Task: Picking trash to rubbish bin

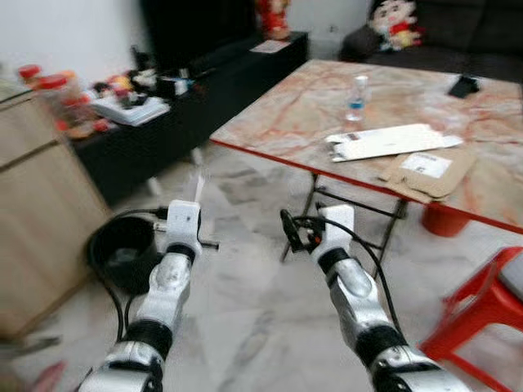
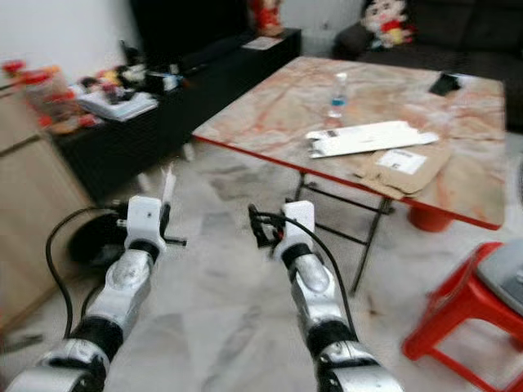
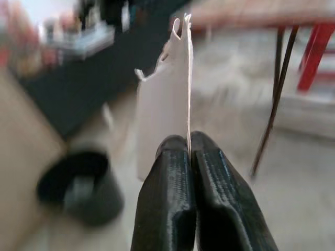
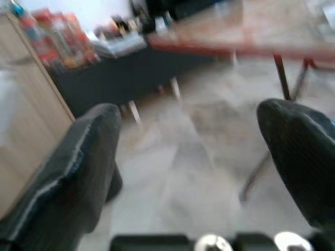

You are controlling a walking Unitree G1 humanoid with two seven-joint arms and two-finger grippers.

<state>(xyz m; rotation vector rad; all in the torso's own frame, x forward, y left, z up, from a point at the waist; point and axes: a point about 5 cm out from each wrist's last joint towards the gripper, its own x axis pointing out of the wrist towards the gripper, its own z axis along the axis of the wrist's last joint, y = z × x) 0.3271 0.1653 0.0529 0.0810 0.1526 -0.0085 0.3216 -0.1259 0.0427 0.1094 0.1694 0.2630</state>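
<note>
A black rubbish bin [image 1: 122, 249] is sitting on the tiled floor [image 1: 245, 318], well to the left of the marble-topped bench [image 1: 310, 102] and just beside a wooden cabinet [image 1: 33, 212]. Nearer the bench, the left gripper [image 3: 189, 151] is hanging above the floor with its two black fingers [image 3: 170, 198] pressed together, pinching a thin white scrap of paper [image 3: 165, 115] that is standing upright from the fingertips; in the head views the scrap [image 1: 197, 184] is showing above the left wrist, close to the bin but not over it. Between that arm and the bench's folding legs, the right gripper [image 4: 188, 157] is holding its fingers [image 4: 78, 162] spread wide apart with nothing between them. On the bench a clear water bottle [image 1: 356, 98] is standing upright, with a flattened white carton [image 1: 384, 141] and a brown envelope [image 1: 429, 171] lying nearer the front edge. A red stool [image 1: 482, 306] is standing below the bench's right end.
</note>
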